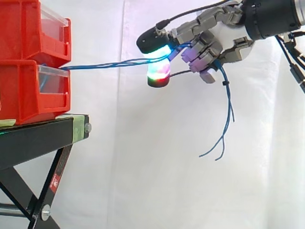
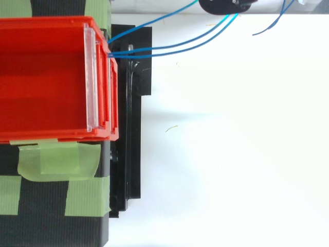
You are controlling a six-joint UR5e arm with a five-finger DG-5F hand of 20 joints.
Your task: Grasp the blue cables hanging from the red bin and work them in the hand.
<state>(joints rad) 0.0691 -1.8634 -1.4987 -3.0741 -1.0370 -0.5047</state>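
Thin blue cables (image 1: 109,63) run nearly level from the front of the lower red bin (image 1: 28,90) to my hand (image 1: 209,45), which is up at the right. The fingers are curled round the cables, so the hand is shut on them. One glowing fingertip (image 1: 158,74) sits just under the strands. Past the hand the loose cable ends (image 1: 224,129) hang down freely. From above, the cables (image 2: 175,47) leave the bin's front (image 2: 110,54) and stretch toward the top edge, where a dark part of the hand (image 2: 223,5) shows.
Two red bins are stacked, the upper red bin (image 1: 33,28) on the lower, on a black stand (image 1: 43,133) with green tape (image 2: 56,162). A white curtain hangs behind. Open space lies below the hand.
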